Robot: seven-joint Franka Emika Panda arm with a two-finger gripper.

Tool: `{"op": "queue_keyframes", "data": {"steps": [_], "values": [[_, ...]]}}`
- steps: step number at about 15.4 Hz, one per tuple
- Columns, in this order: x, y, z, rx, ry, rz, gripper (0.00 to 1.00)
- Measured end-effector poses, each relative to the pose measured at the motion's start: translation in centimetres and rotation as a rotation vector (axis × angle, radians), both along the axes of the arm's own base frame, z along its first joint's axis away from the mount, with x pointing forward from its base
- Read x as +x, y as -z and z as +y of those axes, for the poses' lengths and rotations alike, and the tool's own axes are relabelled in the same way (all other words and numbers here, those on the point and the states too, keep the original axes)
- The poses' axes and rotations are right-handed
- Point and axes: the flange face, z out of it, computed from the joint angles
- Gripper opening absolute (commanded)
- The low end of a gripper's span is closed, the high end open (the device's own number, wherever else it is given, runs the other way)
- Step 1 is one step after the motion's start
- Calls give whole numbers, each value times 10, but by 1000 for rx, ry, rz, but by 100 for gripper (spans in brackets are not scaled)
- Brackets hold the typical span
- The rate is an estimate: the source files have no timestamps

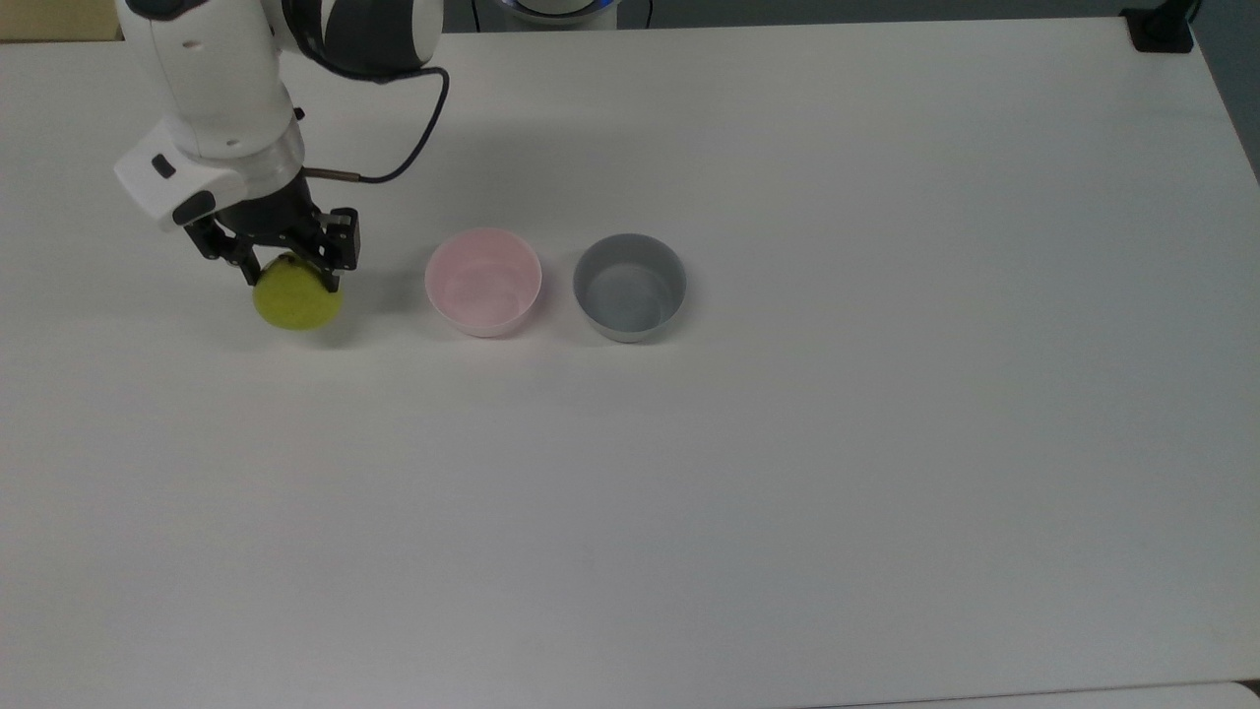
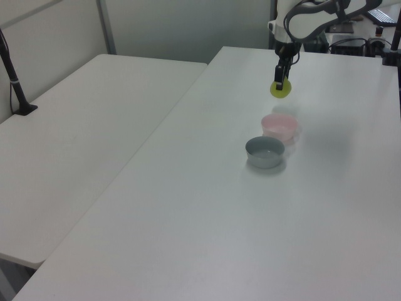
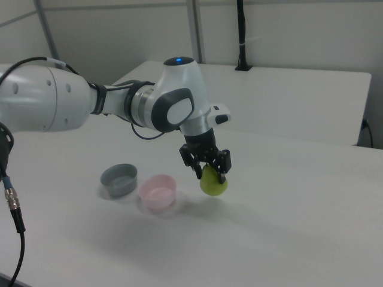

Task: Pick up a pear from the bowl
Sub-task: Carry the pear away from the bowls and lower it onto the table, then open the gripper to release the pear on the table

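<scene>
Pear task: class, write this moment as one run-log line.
end effector: shut on pear | pear: beside pink bowl, out of it | grey bowl: nothing inside

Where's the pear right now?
The pear is out of the pink bowl, held in the gripper just above the table, to the top view's left of that bowl.

The top view looks steeply down on my table (image 1: 787, 492) from the side facing my base, which sits at the frame's upper edge. The left view stands far off, high, looking along the table toward me at upper right. The right view sits close and low. All three share both bowls.
</scene>
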Motion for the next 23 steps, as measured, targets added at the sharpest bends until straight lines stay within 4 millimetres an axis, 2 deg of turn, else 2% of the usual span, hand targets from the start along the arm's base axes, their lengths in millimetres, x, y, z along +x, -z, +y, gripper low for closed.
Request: {"op": "queue_keyframes", "data": {"steps": [4,6,8,10,12,13,14,20,23], "values": [[4,21,-3,-2,-3,5,51],[6,32,-4,-5,-5,14,55],[5,39,-7,-5,-3,25,65],[5,43,-8,-4,-1,30,67],[5,45,-9,-6,-2,34,81],[5,46,-9,-8,-4,36,96],[5,47,-9,-10,-5,37,100],[5,47,-9,-12,-6,37,100],[9,32,-10,-19,-6,12,100]]}}
